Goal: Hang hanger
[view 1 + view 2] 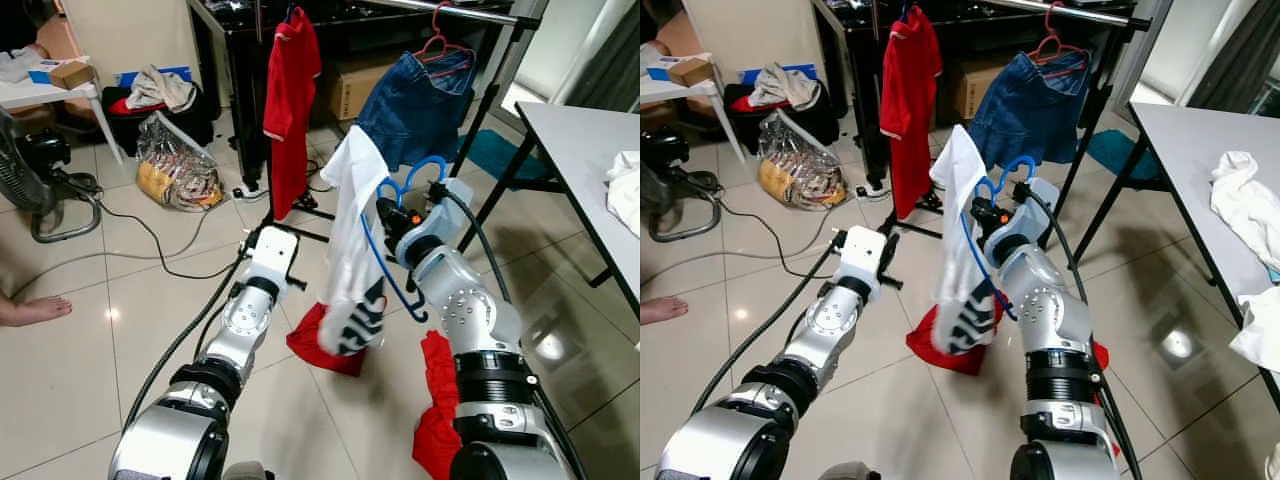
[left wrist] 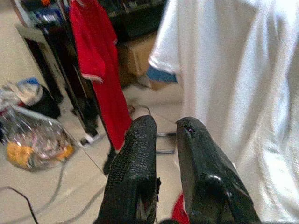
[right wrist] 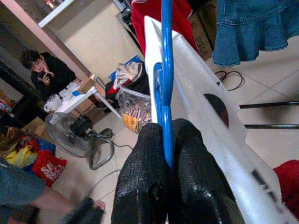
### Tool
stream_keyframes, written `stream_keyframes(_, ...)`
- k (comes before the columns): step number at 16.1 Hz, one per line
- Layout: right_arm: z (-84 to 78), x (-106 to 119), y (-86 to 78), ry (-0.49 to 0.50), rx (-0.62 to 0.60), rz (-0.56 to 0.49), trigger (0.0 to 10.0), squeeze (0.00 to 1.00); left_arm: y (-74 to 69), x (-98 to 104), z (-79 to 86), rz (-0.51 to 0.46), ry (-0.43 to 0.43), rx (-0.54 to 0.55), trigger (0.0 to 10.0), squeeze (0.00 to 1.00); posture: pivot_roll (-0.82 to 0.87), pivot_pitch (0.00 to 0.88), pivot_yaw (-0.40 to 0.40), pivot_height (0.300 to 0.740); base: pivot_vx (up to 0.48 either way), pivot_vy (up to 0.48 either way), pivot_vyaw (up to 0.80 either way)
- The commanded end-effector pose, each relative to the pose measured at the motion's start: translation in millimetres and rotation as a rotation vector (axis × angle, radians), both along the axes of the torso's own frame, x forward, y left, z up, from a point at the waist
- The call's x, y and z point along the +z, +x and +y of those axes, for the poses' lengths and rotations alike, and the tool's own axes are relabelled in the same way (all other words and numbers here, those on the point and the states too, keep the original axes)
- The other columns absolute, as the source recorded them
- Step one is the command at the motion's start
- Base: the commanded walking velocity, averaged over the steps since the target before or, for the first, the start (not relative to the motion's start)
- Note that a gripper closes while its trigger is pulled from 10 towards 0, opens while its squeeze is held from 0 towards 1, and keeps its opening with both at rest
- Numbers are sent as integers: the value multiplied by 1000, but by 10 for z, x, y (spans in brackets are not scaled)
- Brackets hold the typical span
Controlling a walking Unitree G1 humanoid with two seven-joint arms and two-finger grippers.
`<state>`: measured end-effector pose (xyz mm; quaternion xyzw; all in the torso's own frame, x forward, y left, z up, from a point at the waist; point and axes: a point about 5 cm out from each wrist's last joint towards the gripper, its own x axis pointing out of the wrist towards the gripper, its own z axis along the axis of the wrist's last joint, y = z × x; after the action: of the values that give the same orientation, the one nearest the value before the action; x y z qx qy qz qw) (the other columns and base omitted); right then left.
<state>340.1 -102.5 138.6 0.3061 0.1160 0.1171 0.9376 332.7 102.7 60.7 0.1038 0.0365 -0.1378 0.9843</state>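
Pale floor tiles [image 1: 120, 330] are spreading out under me, with a black clothes rack [image 1: 470, 12] standing at the far side, carrying a red shirt [image 1: 290, 100] and a denim skirt [image 1: 415, 105]. My right gripper [image 3: 164, 154] is pinching the blue hanger [image 1: 395, 250] tight between its fingers, holding it up near the middle with a white shirt [image 1: 350, 240] draped over it. My left gripper [image 2: 161, 154] is hovering just left of that shirt, fingers a narrow gap apart, gripping nothing. My right wrist view is catching a seated person [image 3: 46, 74] far left beside a fan [image 3: 79, 135].
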Motion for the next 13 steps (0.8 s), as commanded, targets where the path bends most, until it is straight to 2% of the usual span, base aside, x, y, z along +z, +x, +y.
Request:
stream_keyframes(1,51,294,60,31,0,-99,10000,0,0,-19,-77,36,-8,-33,10000,0,119,0,-23,740,0,0,0)
stream_keyframes(4,194,484,79,44,18,-139,10000,0,6,-18,-152,53,-4,-58,10000,0,121,0,-25,740,0,0,0)
stream_keyframes(7,270,551,103,51,21,-149,10000,0,4,-22,-183,64,-1,-77,10000,0,121,0,-26,740,0,0,0)
stream_keyframes(8,403,648,96,63,55,-170,10000,0,-15,-38,-222,66,8,-99,10000,0,123,0,-28,740,0,0,0)
stream_keyframes(11,475,684,78,70,80,-179,10000,0,-13,10,-298,34,-5,-131,10000,0,131,0,-36,740,0,0,0)
stream_keyframes(12,475,684,74,70,80,-178,10000,0,-30,20,-328,26,-41,-161,10000,1000,128,0,-36,740,0,0,0)
stream_keyframes(13,475,684,73,70,79,-179,10000,0,-38,20,-338,27,-55,-174,10000,1000,128,0,-36,740,0,0,0)
